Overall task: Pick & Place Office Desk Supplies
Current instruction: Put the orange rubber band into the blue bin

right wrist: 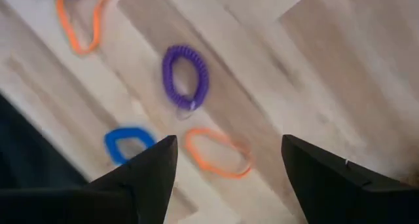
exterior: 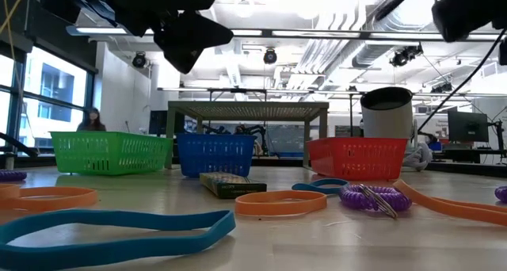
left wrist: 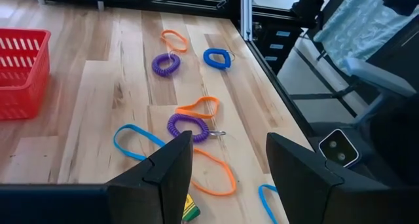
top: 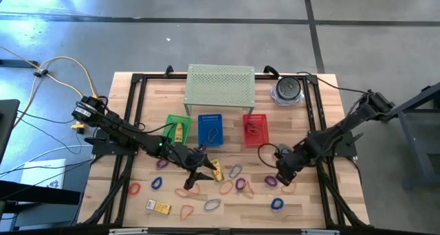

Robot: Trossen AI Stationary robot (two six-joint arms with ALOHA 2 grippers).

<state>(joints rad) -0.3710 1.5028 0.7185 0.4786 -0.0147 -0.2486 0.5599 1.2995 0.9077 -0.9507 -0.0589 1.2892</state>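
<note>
- Above the pale wooden surface (top: 124, 135), right gripper (top: 283, 180) – jaws spread, empty, over a coiled purple band (right wrist: 186, 76).
- Left gripper (top: 194, 176) – jaws parted, empty, beside a small yellow-gold oblong packet (top: 216, 169).

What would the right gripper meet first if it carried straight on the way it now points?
Probably the orange band on the table: it lies nearest between the open right gripper fingers, with the purple coil farther along. Depth is unclear, so it might reach bare wood instead.
</note>
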